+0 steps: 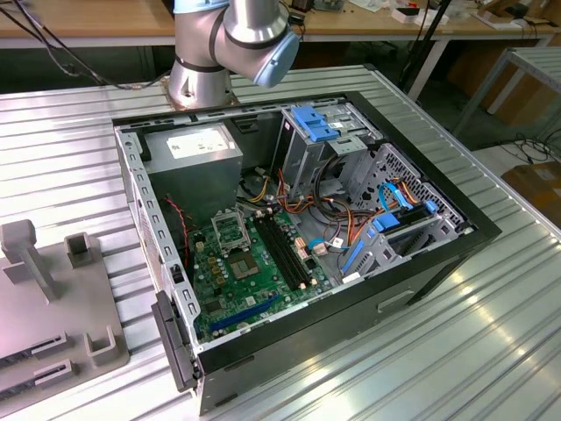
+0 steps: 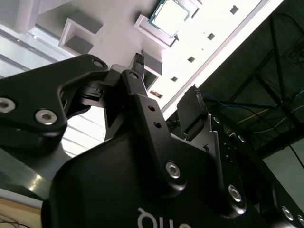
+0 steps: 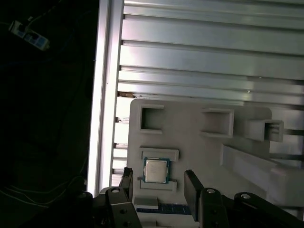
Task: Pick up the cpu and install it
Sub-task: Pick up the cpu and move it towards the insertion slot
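Much of the arm [image 1: 230, 44] is cut off by the exterior view's top edge, and the grey fixture [image 1: 53, 298] runs off its left edge. In the second wrist view, glare washes out the cpu [image 2: 172, 16], leaving its face hard to read. In the first wrist view we see it seated in a fixture pocket. The claw [image 3: 158, 184] hangs above it with jaws wide, wider than the cpu, gripping and touching nothing.
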`<state>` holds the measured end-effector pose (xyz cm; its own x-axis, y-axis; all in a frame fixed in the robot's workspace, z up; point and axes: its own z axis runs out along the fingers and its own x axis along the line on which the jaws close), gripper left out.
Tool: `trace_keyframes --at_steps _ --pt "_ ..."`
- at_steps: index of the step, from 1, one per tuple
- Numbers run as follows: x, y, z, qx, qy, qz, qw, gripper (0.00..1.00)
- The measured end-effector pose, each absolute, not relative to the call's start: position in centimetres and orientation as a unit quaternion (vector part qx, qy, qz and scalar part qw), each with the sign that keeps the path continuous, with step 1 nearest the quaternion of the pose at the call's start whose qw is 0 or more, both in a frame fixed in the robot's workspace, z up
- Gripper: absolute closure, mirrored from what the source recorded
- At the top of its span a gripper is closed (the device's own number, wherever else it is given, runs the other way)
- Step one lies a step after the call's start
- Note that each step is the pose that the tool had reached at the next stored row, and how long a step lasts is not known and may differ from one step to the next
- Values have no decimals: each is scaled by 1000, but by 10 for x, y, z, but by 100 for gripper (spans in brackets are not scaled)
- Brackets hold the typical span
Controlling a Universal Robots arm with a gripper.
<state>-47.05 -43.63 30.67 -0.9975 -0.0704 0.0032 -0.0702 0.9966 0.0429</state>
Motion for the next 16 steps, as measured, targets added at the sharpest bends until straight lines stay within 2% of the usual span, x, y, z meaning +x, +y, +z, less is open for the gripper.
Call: trace_keyframes --at_steps 5,10,16 --pt "-471 -440 299 35 -999 -19 2 45" --pt "-470 -440 295 35 -999 -4 3 45" --pt "-471 -440 282 35 -999 -4 4 45"
